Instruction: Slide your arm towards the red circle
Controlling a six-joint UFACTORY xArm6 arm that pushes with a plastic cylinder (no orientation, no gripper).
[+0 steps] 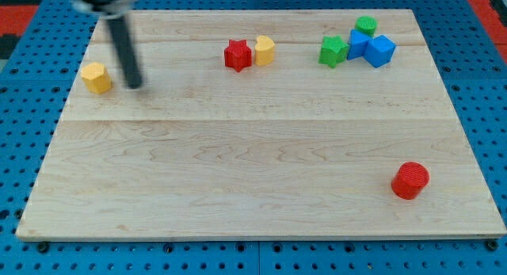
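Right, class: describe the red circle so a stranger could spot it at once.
Start at the wooden board and go to its corner at the view's bottom right. The red circle sits there alone, a round, flat-topped block; the red star is near the top.

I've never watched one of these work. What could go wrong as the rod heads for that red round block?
My tip sits far from the red circle, right beside the yellow block; a stray sideways move might nudge it. Arriving too fast might knock the circle toward the board's near edge.
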